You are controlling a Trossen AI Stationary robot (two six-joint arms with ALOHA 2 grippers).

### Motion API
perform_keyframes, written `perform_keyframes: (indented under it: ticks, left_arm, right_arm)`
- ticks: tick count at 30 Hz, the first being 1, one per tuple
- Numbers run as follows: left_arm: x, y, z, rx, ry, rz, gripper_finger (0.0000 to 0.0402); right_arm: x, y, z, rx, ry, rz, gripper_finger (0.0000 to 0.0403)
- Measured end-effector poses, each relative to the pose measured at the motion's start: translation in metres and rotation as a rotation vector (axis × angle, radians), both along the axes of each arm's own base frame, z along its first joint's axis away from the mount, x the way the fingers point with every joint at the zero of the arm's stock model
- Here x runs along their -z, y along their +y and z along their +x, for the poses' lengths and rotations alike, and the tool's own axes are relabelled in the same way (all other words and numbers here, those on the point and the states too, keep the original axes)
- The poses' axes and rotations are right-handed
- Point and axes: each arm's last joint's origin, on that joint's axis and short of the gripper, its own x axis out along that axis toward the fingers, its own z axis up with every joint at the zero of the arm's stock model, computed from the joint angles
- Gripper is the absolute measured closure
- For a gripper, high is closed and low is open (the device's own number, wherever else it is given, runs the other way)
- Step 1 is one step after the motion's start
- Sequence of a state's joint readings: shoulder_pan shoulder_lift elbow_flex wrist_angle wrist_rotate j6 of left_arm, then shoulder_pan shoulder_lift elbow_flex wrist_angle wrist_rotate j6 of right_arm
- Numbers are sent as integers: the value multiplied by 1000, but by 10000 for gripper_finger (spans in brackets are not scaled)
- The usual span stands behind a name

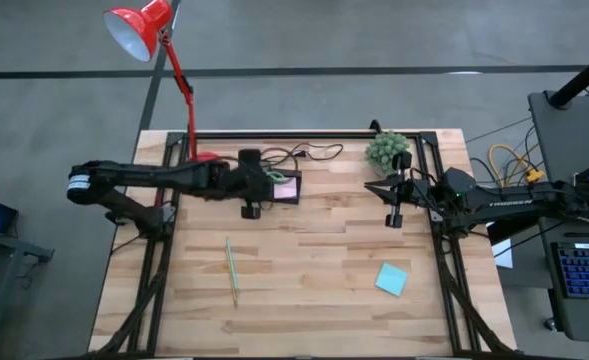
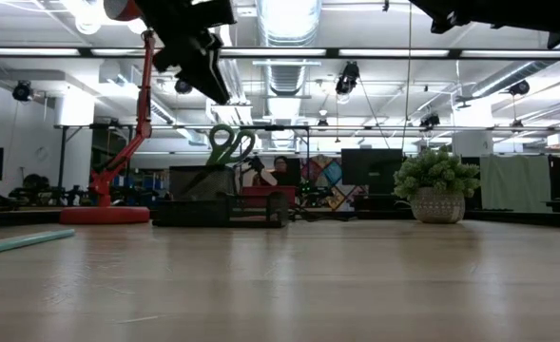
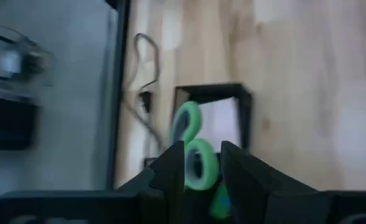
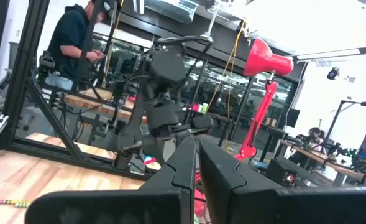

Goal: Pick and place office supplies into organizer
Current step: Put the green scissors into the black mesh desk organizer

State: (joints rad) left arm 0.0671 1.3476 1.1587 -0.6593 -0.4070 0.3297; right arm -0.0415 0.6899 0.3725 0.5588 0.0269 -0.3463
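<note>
With the left gripper (image 3: 201, 171) over the organizer (image 1: 274, 186) at table's 11 o'clock, fingers part-open above the scissors (image 3: 195, 149) — lift straight up, clear of the handles — while the right gripper (image 1: 395, 216) waits pinched at 2 o'clock.

Even overhead light, soft shadows on table (image 1: 314, 260); ceiling strips glare above scissors (image 2: 230, 144); left wrist view blurred around scissors; foreground tabletop soft

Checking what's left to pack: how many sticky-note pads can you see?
2: a teal pad loose on the table's near right, and a pink pad already inside the organizer. Others could be hidden.
</note>
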Motion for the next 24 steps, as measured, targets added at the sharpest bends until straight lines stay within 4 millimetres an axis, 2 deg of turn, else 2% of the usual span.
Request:
perform_keyframes:
  ticks: [3,13,24]
  left_arm:
    - [5,-7,4,-9,39,82,311]
    - [15,-11,10,-4,85,89,311]
    - [41,-15,24,-55,217,215,311]
  right_arm:
    - [0,0,0,0,0,2,390]
    - [0,0,0,1,3,-3,390]
    - [3,0,1,1,28,-2,390]
